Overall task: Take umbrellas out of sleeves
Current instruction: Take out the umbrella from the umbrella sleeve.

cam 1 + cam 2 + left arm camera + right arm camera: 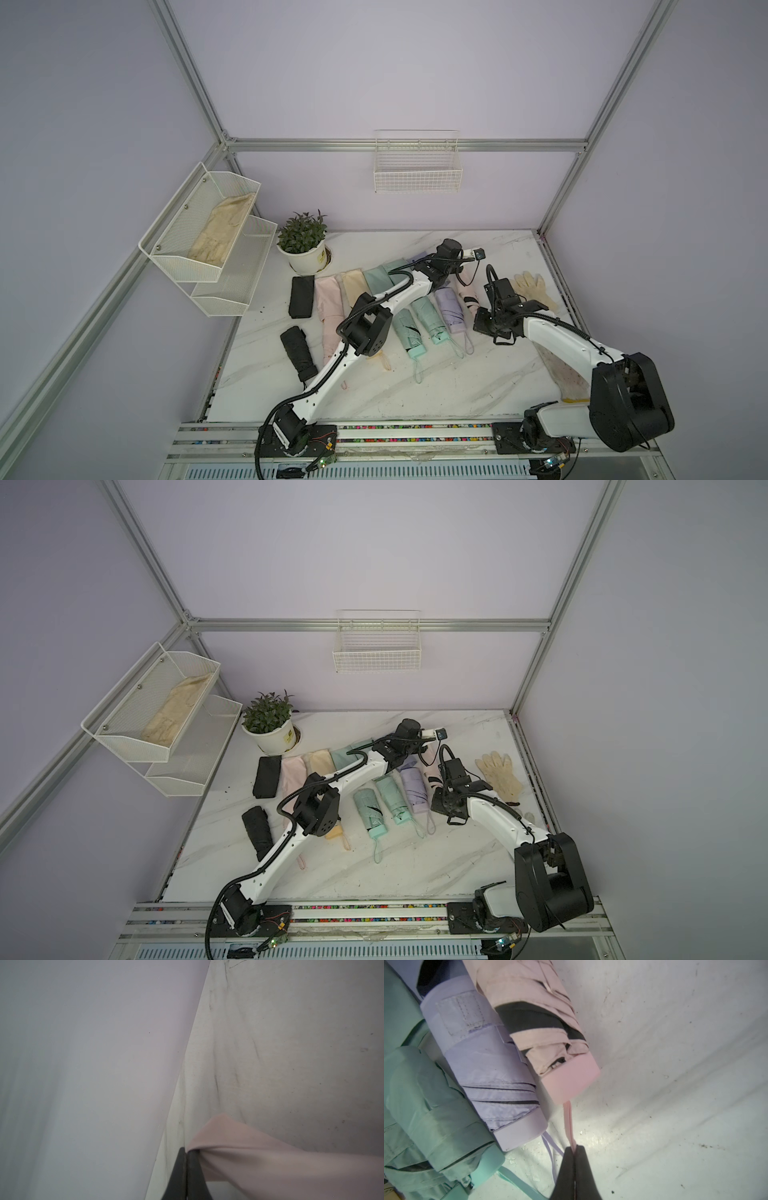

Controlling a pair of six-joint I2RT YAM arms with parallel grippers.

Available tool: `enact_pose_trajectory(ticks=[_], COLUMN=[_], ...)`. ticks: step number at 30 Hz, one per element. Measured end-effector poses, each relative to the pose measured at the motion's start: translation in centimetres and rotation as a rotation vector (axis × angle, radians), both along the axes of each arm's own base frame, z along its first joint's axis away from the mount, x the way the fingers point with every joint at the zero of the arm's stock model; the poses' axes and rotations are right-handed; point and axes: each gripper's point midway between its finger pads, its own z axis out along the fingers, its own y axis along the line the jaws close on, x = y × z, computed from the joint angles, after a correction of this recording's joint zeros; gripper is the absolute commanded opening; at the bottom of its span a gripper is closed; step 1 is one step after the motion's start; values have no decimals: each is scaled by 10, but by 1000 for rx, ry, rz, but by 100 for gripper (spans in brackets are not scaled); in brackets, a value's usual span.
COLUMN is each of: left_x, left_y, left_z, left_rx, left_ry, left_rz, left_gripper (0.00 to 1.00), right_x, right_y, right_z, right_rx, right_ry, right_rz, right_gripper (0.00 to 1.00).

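Note:
In the right wrist view my right gripper [574,1148] is shut on the pink wrist loop [568,1122] of the pink umbrella [533,1028], which lies bare on the marble table beside a lilac umbrella [483,1068] and a mint one [431,1109]. My left gripper [186,1150] is shut on a fold of the pink sleeve [259,1157], held just above the table near the back wall. In both top views the pink umbrella [467,293] [432,777] lies between the two wrists, which hide the fingers.
A black sleeve [302,296], a black umbrella [298,352] and pink [330,316], yellow [353,284] and mint [378,276] fabric lie in a row at the left. A potted plant [302,243] stands behind them. A cream glove [534,286] lies right. Mesh racks [208,232] and a wire basket [417,170] hang on the walls.

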Motion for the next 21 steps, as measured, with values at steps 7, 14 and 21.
enact_pose_trajectory(ticks=[7, 14, 21], left_x=[5, 6, 7], left_y=[9, 10, 10], left_z=[-7, -6, -5], left_rx=[2, 3, -6], left_ry=[19, 17, 14], left_rz=[20, 28, 37], left_gripper=[0, 0, 0], right_x=[-3, -9, -20], right_y=[-5, -13, -15], right_z=[6, 18, 17], right_rx=[-11, -21, -9], right_ry=[-8, -36, -36], right_rz=[-25, -69, -90], right_gripper=[0, 0, 0])
